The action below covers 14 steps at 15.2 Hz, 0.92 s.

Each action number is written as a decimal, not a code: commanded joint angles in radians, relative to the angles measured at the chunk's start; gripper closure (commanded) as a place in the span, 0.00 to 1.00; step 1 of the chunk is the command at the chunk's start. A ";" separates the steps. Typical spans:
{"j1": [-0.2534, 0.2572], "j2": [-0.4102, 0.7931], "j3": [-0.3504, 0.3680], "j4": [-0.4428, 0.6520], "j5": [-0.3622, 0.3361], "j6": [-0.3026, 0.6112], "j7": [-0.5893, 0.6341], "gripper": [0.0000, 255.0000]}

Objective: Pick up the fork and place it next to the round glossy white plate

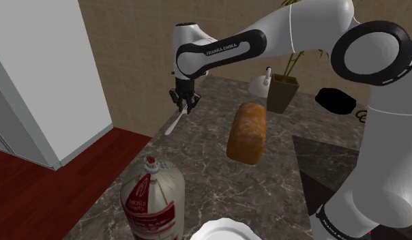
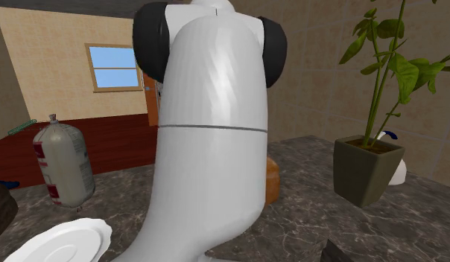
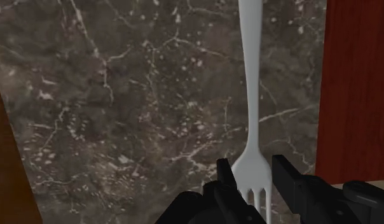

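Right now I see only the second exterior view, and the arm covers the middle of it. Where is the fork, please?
Observer: In the shoulder view the fork is at the gripper, near the counter's left edge.
Operator: Which end of it is at the gripper?
Observer: The tine end, by the wrist view. The handle points away from the gripper.
Operator: Is the plate close to it?
Observer: No. In the shoulder view the plate sits at the bottom edge, well apart from the fork, with a bag beside it.
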 commanded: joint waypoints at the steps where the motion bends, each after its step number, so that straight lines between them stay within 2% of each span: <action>1: 0.002 -0.072 0.011 -0.104 0.012 0.032 0.019 1.00; 7: 0.026 -0.262 0.049 -0.355 0.058 0.097 0.077 1.00; 14: 0.077 -0.465 0.101 -0.586 0.133 0.132 0.144 1.00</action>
